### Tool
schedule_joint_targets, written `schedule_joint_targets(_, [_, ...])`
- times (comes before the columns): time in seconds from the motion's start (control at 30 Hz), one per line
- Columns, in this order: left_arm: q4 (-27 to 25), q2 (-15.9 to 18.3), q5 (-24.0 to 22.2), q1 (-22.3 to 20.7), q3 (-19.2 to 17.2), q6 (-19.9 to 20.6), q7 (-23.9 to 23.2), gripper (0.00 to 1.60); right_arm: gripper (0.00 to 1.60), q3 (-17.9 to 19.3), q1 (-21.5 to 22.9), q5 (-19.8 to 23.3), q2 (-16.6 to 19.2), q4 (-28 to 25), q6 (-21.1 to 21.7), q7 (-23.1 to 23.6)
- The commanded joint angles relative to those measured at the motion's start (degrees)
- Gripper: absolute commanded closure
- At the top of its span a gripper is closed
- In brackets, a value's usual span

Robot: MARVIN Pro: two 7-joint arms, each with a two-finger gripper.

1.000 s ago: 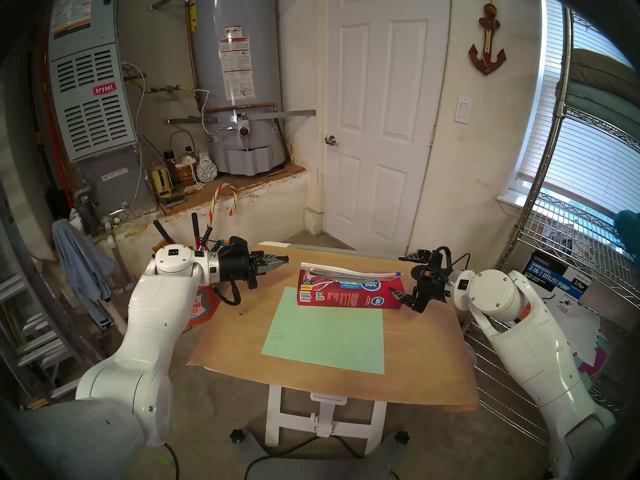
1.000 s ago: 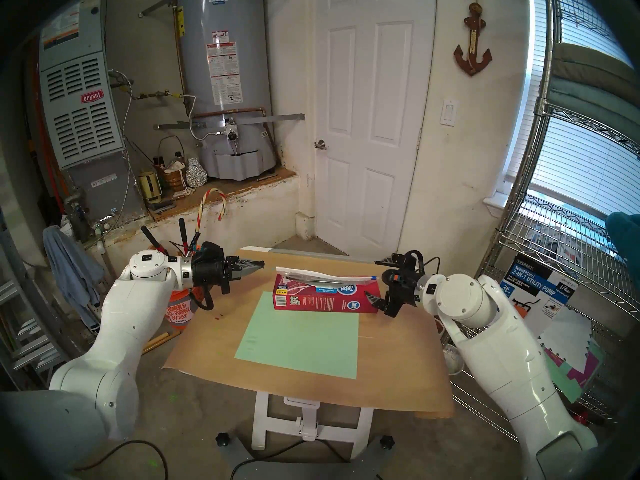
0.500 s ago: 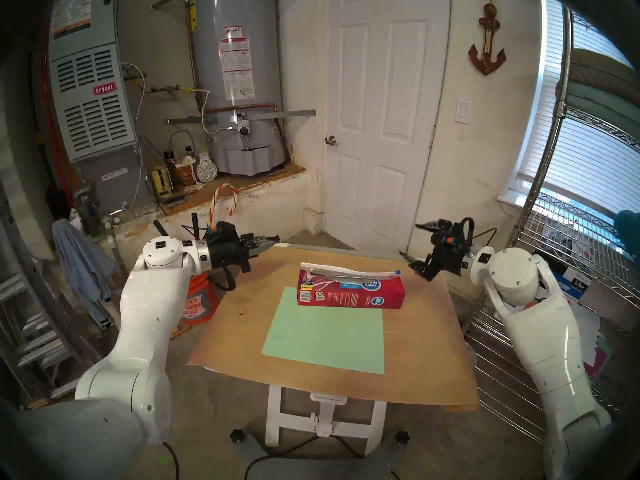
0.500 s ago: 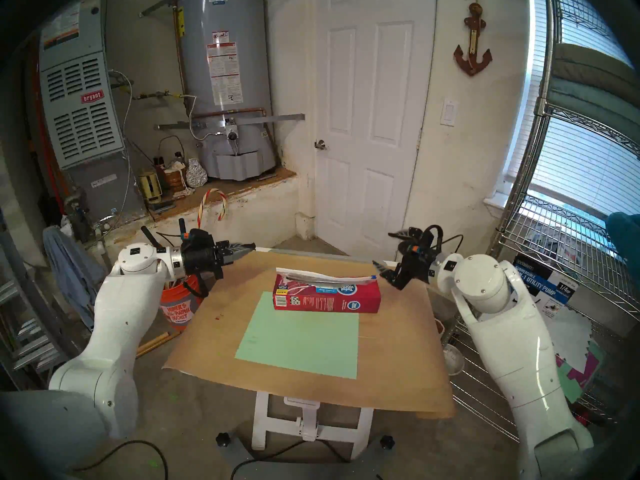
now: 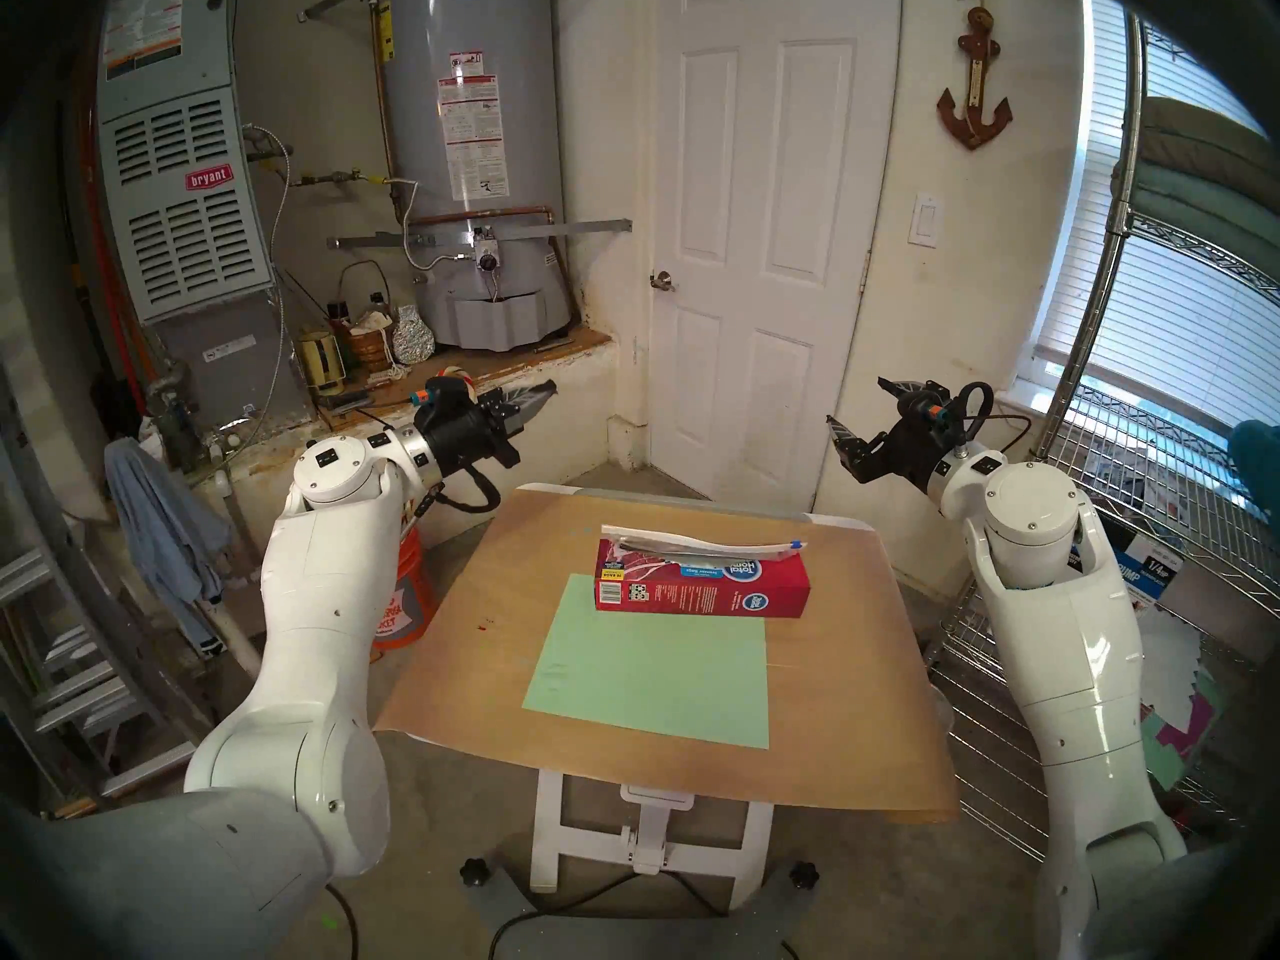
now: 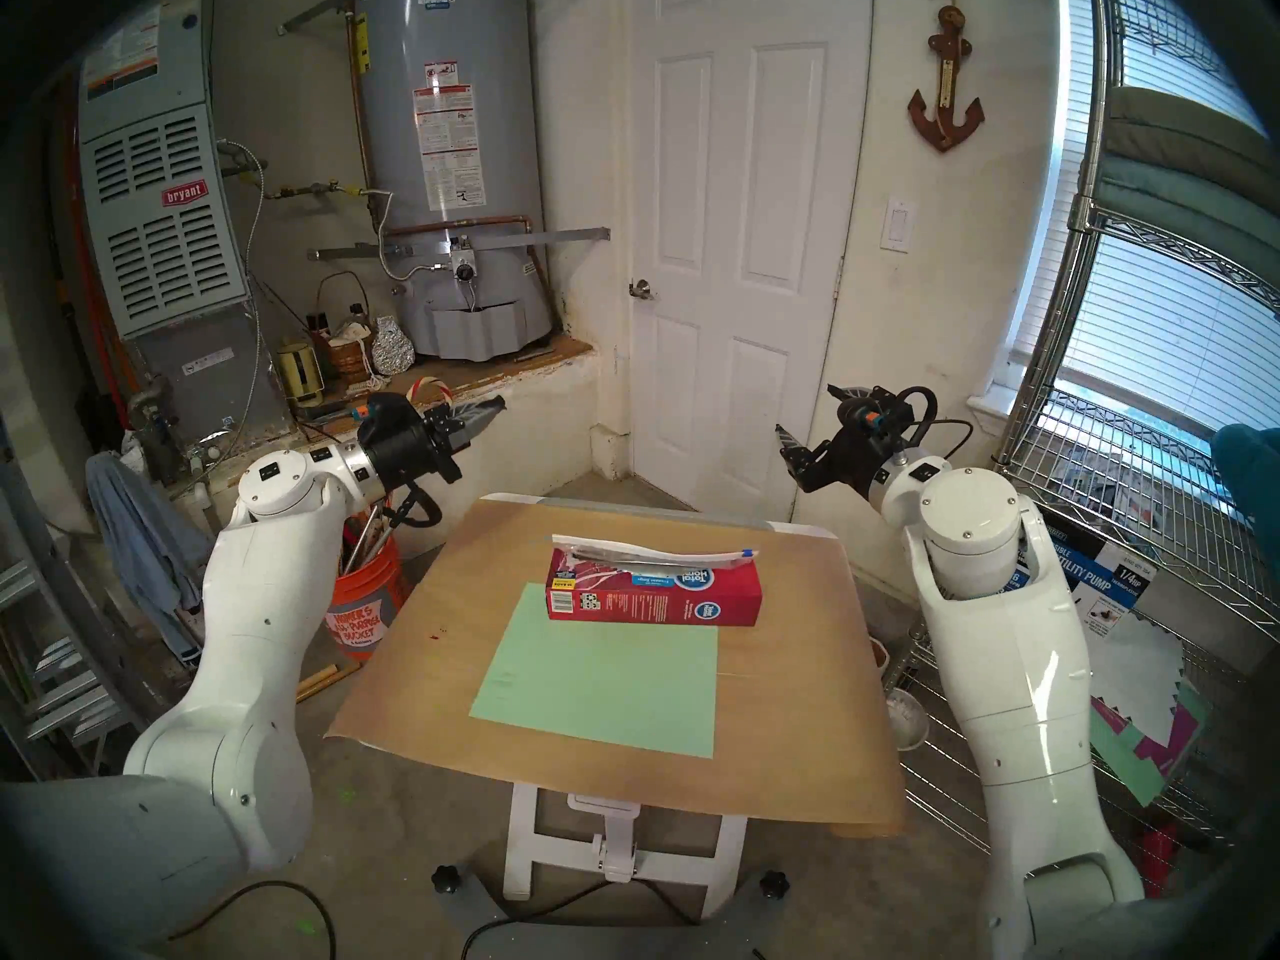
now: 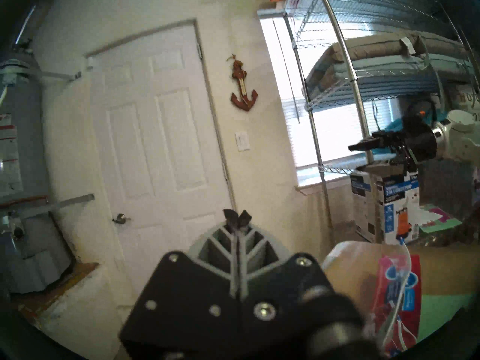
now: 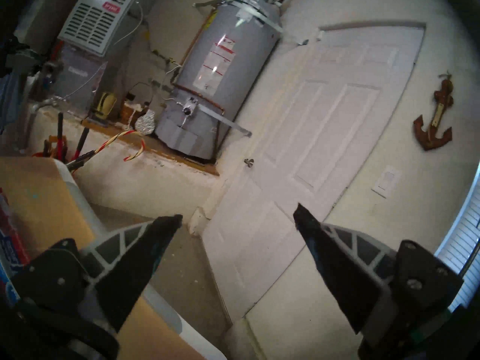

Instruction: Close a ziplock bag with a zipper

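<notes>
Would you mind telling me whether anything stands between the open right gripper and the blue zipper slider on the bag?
Nothing visible does. The right gripper hangs open in the air, above and to the right of the zipper, at the right end of the ziplock bag lying on the red box. Only open air lies between.

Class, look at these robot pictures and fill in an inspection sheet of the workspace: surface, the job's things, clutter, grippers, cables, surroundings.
Surface: table covered in brown paper, with a green sheet on it.
Job's things: clear bag lying on the red box; its blue zipper tab at the end nearer the right arm.
Clutter: small red specks on the paper.
Grippers: left gripper jaws shut, empty; right gripper jaws open, empty; both raised clear of the table.
Cables: black cable looped under the left wrist; another on the floor.
Surroundings: water heater, white door, wire shelf, orange bucket.
</notes>
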Motion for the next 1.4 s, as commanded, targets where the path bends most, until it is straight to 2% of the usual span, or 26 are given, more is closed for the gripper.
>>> schedule_joint_targets(0.0, [-2.0, -4.3, -1.1, -2.1, -2.0, 0.3, 6.7, 1.6, 0.0, 0.5, 1.8, 0.3, -5.3, 0.3, 1.2, -5.8])
schedule_joint_targets(0.13, [-2.4, -6.3, -0.8, -1.5, -2.7, 0.2, 11.1, 1.6, 0.0, 0.8, 2.1, -0.1, -7.4, 0.9, 1.9, -9.9])
schedule_joint_targets(0.23, [-2.7, -8.1, -0.5, -1.0, -2.9, 0.1, 14.1, 1.39, 0.0, 0.8, 2.4, -0.4, -8.8, 1.1, 2.3, -12.6])
schedule_joint_targets(0.27, [-2.8, -8.7, -0.4, -0.9, -3.0, 0.1, 15.2, 1.49, 0.0, 0.8, 2.5, -0.6, -9.3, 1.2, 2.4, -13.7])
schedule_joint_targets(0.4, [-3.1, -10.9, 0.1, -0.5, -3.2, 0.1, 19.5, 1.6, 0.0, 0.7, 2.7, -1.0, -11.5, 1.5, 3.0, -17.6])
schedule_joint_targets(0.57, [-3.5, -13.6, 1.2, -0.2, -3.0, 0.4, 25.7, 1.6, 0.0, 0.4, 3.1, -2.4, -14.2, 2.0, 3.5, -23.1])
schedule_joint_targets(0.6, [-3.6, -14.1, 1.4, -0.1, -3.1, 0.6, 25.9, 1.39, 0.0, 0.6, 3.2, -2.7, -14.6, 2.2, 3.6, -23.3])
schedule_joint_targets(0.63, [-3.8, -14.6, 1.8, 0.1, -2.7, 0.7, 27.5, 1.38, 0.0, 0.5, 3.3, -3.0, -15.2, 2.3, 3.6, -25.0])
schedule_joint_targets(0.7, [-4.4, -15.5, 2.6, 0.4, -2.4, 1.2, 29.3, 1.47, 0.0, 0.8, 3.5, -4.0, -16.0, 2.6, 3.5, -26.3])
schedule_joint_targets(0.73, [-4.8, -15.9, 3.2, 0.6, -2.2, 1.4, 30.5, 1.6, 0.0, 0.8, 3.6, -4.3, -16.5, 2.8, 3.5, -28.0])
schedule_joint_targets(0.93, [-8.8, -16.6, 7.8, 3.1, 0.1, 4.0, 35.0, 1.6, 0.0, 1.2, 4.5, -7.1, -19.0, 4.9, 2.6, -34.3])
schedule_joint_targets(0.97, [-9.6, -16.5, 8.8, 3.7, 0.5, 4.3, 35.5, 1.6, 0.0, 1.6, 4.7, -7.5, -19.1, 5.3, 2.5, -34.1])
schedule_joint_targets(1.2, [-15.3, -17.0, 14.0, 9.0, 1.7, 9.8, 40.0, 1.6, 0.0, 1.7, 6.0, -10.5, -21.4, 8.4, 0.7, -41.9])
schedule_joint_targets(1.37, [-18.4, -17.8, 16.7, 10.8, 2.5, 12.2, 42.5, 1.6, 0.0, 1.8, 7.1, -12.6, -22.6, 10.9, -1.2, -46.5])
